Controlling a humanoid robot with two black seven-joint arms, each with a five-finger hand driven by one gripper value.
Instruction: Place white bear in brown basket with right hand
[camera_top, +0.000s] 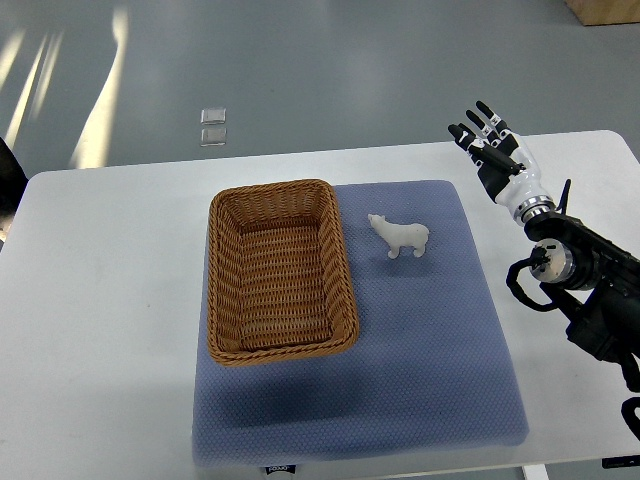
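A small white bear (400, 237) lies on its side on the blue mat (420, 340), just right of the brown wicker basket (222, 278). The basket holds nothing. My right hand (488, 136) is raised over the table's far right part, to the upper right of the bear and well apart from it. Its fingers are spread and hold nothing. Its black forearm (590, 290) comes in from the right edge. The left arm does not show.
The mat lies on a white table (100, 300). The grey floor lies beyond the far edge, with a small clear object (213, 127) on it. A dark shape (8, 175) sits at the left edge.
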